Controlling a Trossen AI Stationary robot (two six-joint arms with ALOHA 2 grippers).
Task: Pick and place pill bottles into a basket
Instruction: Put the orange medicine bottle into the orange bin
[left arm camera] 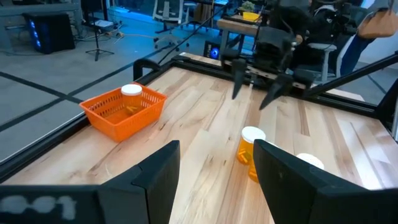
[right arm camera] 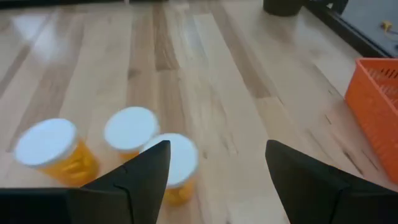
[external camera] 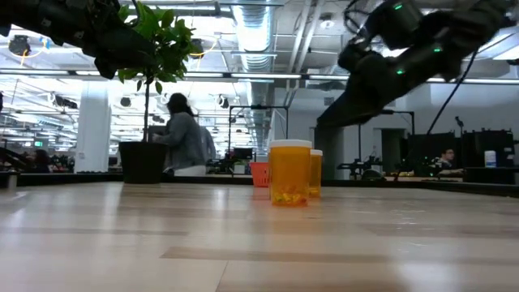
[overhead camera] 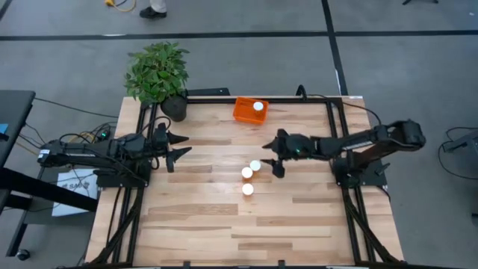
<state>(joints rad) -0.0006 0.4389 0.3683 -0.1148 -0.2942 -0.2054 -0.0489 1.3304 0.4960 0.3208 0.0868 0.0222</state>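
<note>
Three amber pill bottles with white caps stand upright in a cluster at the table's middle [overhead camera: 250, 175]; they also show in the right wrist view [right arm camera: 130, 129] and the low view [external camera: 290, 172]. A fourth bottle [overhead camera: 258, 106] stands in the orange basket [overhead camera: 245, 112], which sits at the table's far edge. My right gripper [overhead camera: 270, 159] is open and empty, just right of the cluster and above the table. My left gripper [overhead camera: 181, 146] is open and empty at the table's left side; in its wrist view [left arm camera: 217, 149] the basket [left arm camera: 124, 115] and all three table bottles [left arm camera: 250, 146] show ahead.
A potted plant in a black pot [overhead camera: 160, 75] stands at the far left corner, left of the basket. A black frame rail [overhead camera: 299, 99] runs along the far edge. People show in the room beyond the table [external camera: 182, 134]. Bare wood lies on the near half [overhead camera: 239, 232].
</note>
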